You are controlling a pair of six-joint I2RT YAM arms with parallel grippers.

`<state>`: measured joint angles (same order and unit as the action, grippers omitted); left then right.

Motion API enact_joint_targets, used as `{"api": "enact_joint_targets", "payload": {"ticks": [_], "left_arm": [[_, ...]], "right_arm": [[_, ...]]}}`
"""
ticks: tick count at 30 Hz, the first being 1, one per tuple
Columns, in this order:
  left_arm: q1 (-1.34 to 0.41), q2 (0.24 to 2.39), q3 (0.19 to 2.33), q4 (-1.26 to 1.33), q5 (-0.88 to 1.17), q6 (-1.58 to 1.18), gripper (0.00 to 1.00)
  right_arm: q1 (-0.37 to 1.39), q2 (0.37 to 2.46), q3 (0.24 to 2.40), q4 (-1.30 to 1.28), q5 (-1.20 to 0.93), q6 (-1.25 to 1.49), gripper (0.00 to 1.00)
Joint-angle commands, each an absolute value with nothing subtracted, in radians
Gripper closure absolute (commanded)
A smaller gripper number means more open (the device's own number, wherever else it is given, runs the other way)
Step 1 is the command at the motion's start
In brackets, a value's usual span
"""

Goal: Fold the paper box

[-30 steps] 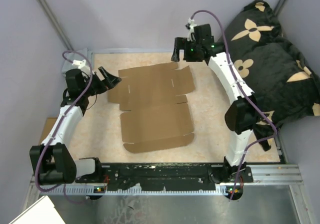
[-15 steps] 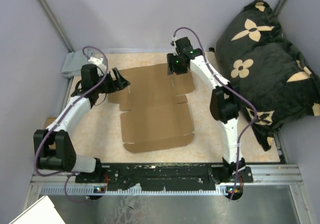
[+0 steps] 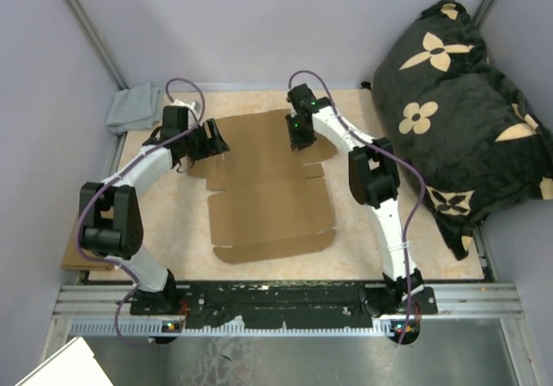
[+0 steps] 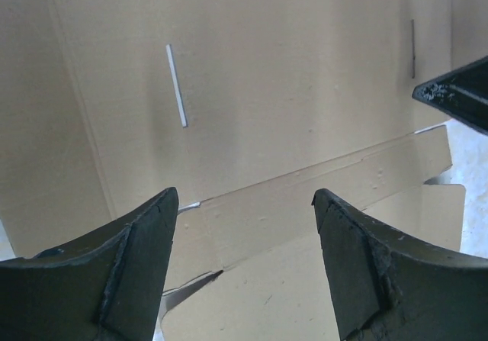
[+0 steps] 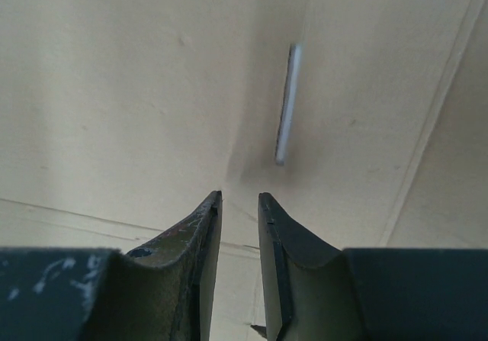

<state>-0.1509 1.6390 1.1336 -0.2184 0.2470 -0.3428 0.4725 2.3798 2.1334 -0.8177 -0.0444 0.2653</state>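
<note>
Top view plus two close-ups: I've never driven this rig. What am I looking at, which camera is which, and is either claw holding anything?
Two robot arms, bolted at the table's near edge. The overhead picture shows both; each close-up comes from a wrist camera. An unfolded cardboard box lies flat on the table, a grey cloth at far left, a black flowered cushion at right. The left gripper is wide open over the box; the right gripper has jaws almost together, a slim gap. Neither holds anything.

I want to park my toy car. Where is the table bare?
Bare table shows between left arm and paper box, and between box and right arm. Crowded at the far end: left gripper and right gripper are over the box.
</note>
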Motion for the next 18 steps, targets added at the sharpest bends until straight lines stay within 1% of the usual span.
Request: {"api": "enact_joint_targets", "payload": {"ticks": [1, 4, 6, 7, 14, 15, 18], "left_arm": [[-0.165, 1.685, 1.189, -0.268, 0.233, -0.344, 0.22], [-0.168, 1.686, 1.184, -0.281, 0.22, -0.344, 0.23], [-0.169, 1.675, 1.177, -0.301, 0.211, -0.337, 0.23], [-0.169, 1.663, 1.169, -0.313, 0.201, -0.33, 0.23], [-0.169, 1.531, 1.035, -0.368, 0.14, -0.303, 0.21], [-0.168, 1.51, 1.01, -0.367, 0.137, -0.303, 0.21], [-0.167, 1.468, 0.951, -0.367, 0.124, -0.311, 0.2]], "right_arm": [[0.485, 2.349, 2.047, -0.821, -0.011, 0.271, 0.73], [0.488, 2.294, 1.957, -0.798, 0.003, 0.278, 0.72], [0.488, 2.242, 1.889, -0.779, 0.009, 0.289, 0.7], [0.488, 2.214, 1.86, -0.771, 0.01, 0.298, 0.66], [0.488, 1.973, 1.647, -0.716, 0.006, 0.361, 0.17], [0.487, 1.944, 1.625, -0.719, 0.013, 0.37, 0.14], [0.486, 1.885, 1.562, -0.738, 0.022, 0.394, 0.11]]}}
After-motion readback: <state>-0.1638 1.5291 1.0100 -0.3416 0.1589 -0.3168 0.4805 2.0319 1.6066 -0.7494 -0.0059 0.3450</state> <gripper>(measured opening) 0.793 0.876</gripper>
